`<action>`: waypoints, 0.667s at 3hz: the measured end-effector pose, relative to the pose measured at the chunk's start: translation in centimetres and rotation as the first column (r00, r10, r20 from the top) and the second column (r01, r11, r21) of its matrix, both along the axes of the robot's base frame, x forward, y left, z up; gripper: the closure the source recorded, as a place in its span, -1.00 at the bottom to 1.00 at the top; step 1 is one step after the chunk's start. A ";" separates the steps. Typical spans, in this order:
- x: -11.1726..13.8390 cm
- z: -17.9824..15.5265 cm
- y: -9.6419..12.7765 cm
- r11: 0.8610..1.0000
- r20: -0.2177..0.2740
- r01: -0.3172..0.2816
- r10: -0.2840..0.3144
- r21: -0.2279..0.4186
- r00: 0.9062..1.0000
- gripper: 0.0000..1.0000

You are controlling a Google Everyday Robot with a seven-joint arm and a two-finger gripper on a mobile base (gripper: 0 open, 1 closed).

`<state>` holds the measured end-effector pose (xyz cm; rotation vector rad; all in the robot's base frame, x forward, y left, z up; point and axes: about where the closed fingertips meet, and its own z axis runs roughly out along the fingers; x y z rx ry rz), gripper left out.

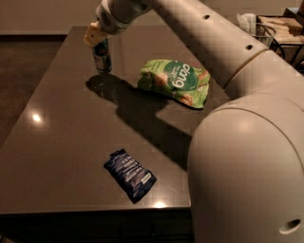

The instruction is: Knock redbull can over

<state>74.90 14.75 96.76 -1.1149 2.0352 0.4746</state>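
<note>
Your arm (213,45) rises from the big rounded pale housing (247,175) at the lower right of the view and stretches up and to the left, reaching far out. The wrist (116,14) sits at the top edge, bent downward. Below it your hand (94,36) hangs at the upper left, over the far left part of the tabletop (57,142). It seems to point down, though only its pale tip shows clearly.

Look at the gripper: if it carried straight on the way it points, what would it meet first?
Probably the tabletop, as the redbull can is already in the gripper; depth is unclear.
</note>
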 end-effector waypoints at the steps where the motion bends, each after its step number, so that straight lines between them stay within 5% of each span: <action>1: -3.6 1.5 -2.5 0.994 -0.014 -0.072 0.071 -0.087 0.997 1.00; 2: -7.3 2.1 -4.1 0.974 -0.064 -0.170 0.162 -0.153 0.985 1.00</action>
